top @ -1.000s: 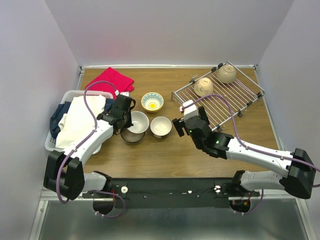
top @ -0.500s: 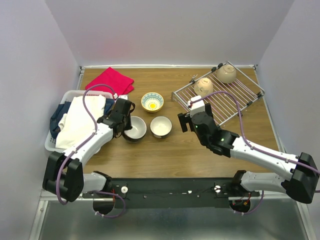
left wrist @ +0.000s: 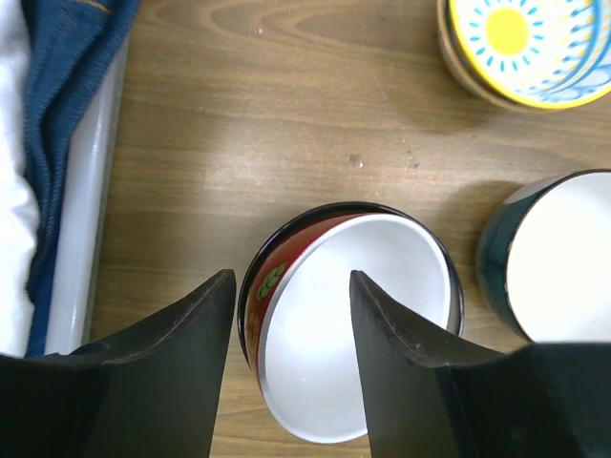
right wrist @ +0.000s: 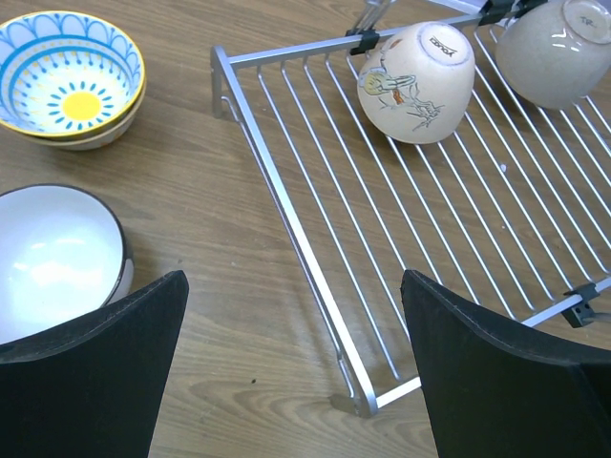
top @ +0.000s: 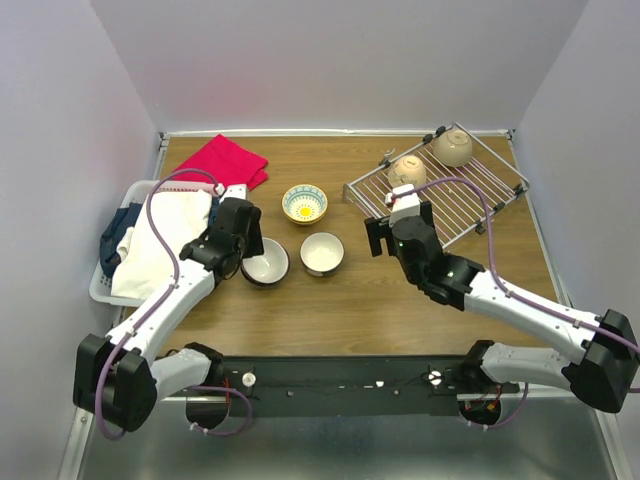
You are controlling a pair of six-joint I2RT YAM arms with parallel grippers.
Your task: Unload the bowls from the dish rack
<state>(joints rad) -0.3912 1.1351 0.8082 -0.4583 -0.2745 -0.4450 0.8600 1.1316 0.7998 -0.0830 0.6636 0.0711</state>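
A red bowl (left wrist: 353, 363) with a white inside sits tilted in a dark bowl on the table, also in the top view (top: 265, 262). My left gripper (left wrist: 291, 286) (top: 243, 238) is open, with the bowl's left rim between its jaws. A teal bowl (top: 322, 253) (left wrist: 558, 258) (right wrist: 52, 262) and a floral bowl (top: 304, 203) (right wrist: 69, 81) stand beside it. The dish rack (top: 480, 190) (right wrist: 279, 205) holds a cream bowl (top: 406, 172) (right wrist: 417, 69) and a tan bowl (top: 452, 147) (right wrist: 558, 48), both upside down. My right gripper (top: 393, 232) (right wrist: 293, 305) is open and empty over the rack's near left corner.
A white plastic basket (top: 112, 285) with white and blue laundry stands at the left edge of the table. A red cloth (top: 222, 160) lies at the back left. Walls close in the table on three sides.
My left gripper has released the red bowl into the dark bowl and opened. My right gripper has moved from beside the teal bowl toward the rack's near left corner.
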